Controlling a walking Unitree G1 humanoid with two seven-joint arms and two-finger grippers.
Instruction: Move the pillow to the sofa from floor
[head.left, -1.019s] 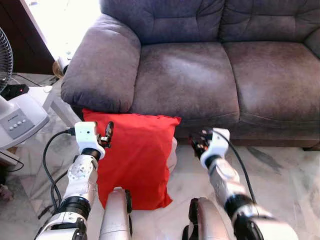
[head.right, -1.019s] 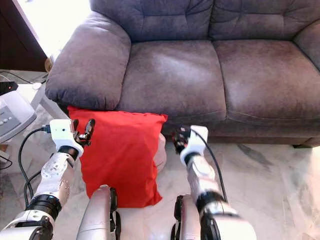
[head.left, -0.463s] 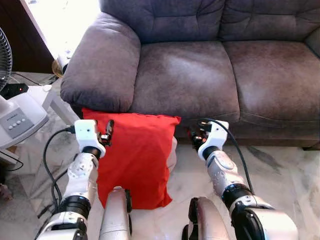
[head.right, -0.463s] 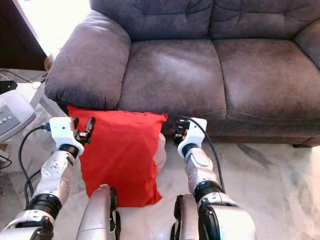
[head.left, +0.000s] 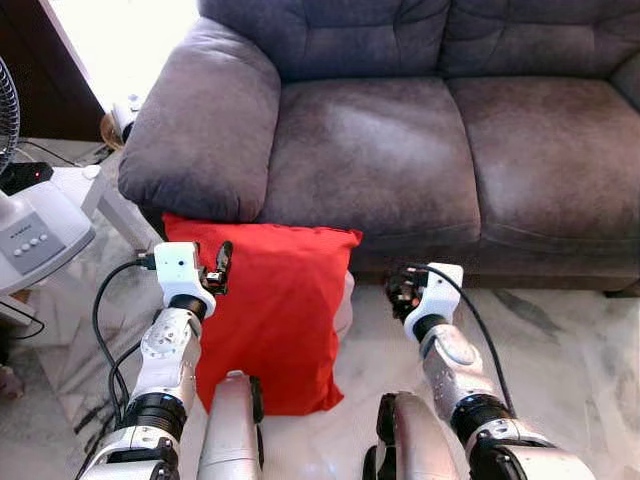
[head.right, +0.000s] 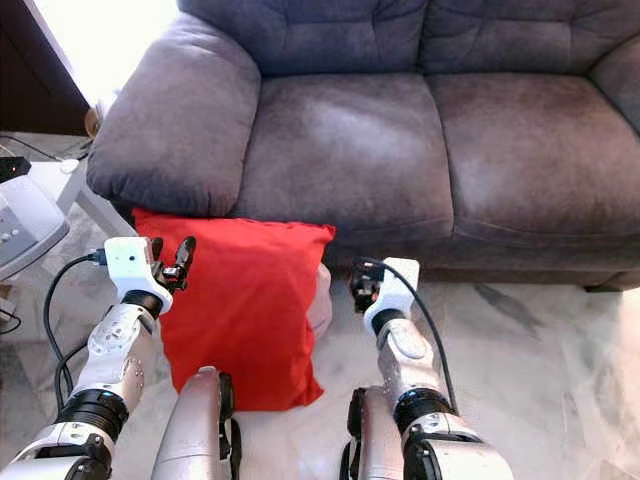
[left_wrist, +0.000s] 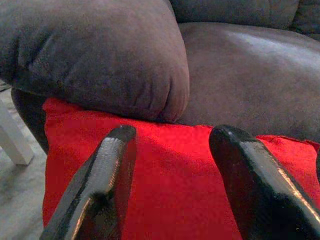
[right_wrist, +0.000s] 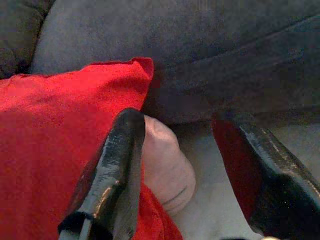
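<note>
Red cloth is what you look for first: from the left eye view you have one red pillow (head.left: 270, 310) standing on edge on the marble floor (head.left: 570, 330), leaning against the front of the one grey sofa (head.left: 400, 150), just below its armrest (head.left: 200, 120). Your left gripper (head.left: 222, 262) sits at the pillow's upper left corner, and your right gripper (head.left: 398, 292) hangs near the pillow's right edge, apart from it. One white fan (head.left: 30, 230) stands off to the left. From the right eye view you get the same layout, with one pale pink thing (head.right: 320, 300) peeking out behind the pillow's right side. From the left wrist view, your two fingers (left_wrist: 100, 185) are spread, with red cloth between and beyond them. From the right wrist view, the two fingers (right_wrist: 117, 170) are also spread wide, framing the pillow's corner and the pink thing.
</note>
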